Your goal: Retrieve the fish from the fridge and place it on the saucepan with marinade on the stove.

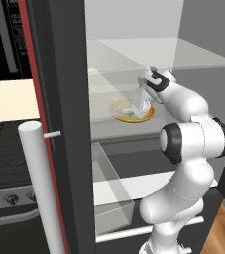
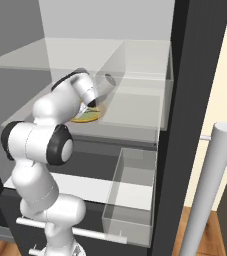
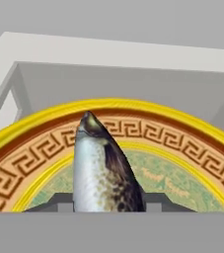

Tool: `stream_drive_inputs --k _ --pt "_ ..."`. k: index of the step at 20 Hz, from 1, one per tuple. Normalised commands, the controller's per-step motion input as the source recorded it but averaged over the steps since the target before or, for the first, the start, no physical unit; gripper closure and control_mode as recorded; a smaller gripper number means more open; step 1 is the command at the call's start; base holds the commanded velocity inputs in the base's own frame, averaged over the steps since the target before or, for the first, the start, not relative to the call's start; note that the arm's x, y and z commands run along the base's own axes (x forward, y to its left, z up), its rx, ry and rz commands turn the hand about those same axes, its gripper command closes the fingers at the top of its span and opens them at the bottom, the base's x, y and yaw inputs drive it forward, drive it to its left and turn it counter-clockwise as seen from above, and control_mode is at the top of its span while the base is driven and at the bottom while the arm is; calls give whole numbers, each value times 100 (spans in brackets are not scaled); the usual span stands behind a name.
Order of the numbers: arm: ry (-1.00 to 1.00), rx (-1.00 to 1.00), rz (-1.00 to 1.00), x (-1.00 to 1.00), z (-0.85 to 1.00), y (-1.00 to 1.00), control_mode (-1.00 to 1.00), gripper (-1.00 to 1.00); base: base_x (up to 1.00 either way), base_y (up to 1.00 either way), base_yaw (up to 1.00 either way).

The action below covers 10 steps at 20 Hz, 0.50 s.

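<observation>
Left base view: arm reaches into the open fridge [image 1: 64, 74]; gripper [image 1: 142, 106] over the plate [image 1: 120, 115] on a glass shelf; stove [image 1: 5, 163] at left.
Right base view: gripper [image 2: 91, 107] at the plate [image 2: 87, 118] inside the fridge [image 2: 195, 100].
Hand view: fish [image 3: 101, 168] between the open fingers, lying on the plate [image 3: 192, 148].

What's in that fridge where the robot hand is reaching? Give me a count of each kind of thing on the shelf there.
Fish: 1, between the fingers
Plate: 1, yellow-rimmed, under the fish
Total: 2
</observation>
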Motion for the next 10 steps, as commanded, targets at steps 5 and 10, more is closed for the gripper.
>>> stream_drive_inputs --k 5,10 --pt "-3 0 0 -26 0 3 -100 100 0 0 0" --pt "-10 0 0 -30 4 1 -100 100 0 0 0"
